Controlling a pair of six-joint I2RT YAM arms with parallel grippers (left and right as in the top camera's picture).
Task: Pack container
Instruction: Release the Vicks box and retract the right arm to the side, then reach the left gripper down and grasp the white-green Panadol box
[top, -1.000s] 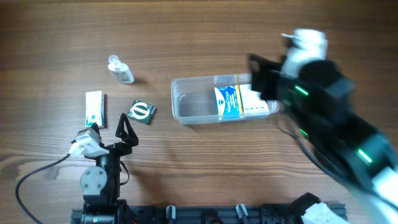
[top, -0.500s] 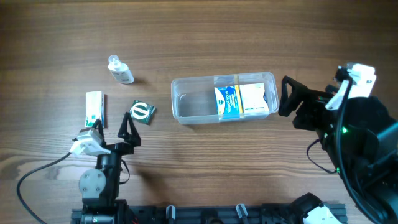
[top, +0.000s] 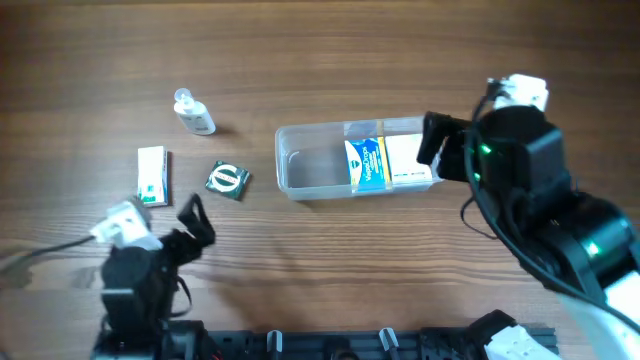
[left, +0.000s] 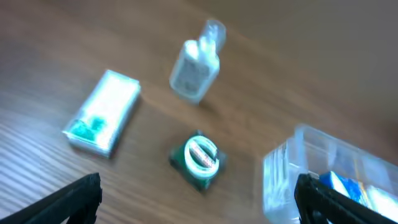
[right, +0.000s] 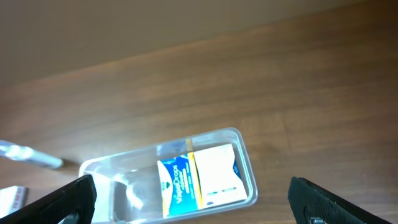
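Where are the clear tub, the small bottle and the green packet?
clear tub (top: 310, 168), overhead view, bare left floor.
small bottle (left: 194, 74), left wrist view, its body.
green packet (left: 198, 157), left wrist view, its round emblem.

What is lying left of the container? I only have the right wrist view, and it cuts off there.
Observer: A green packet that your view misses lies just left of the container, not touching it.
Operator: And that clear sliver at my left edge?
Observer: It's a small clear bottle, lying beyond the packet and apart from it, with a white box further left.
Operator: Where is the other arm?
Observer: The left gripper hovers on the near side of the packet, jaws open and holding nothing.
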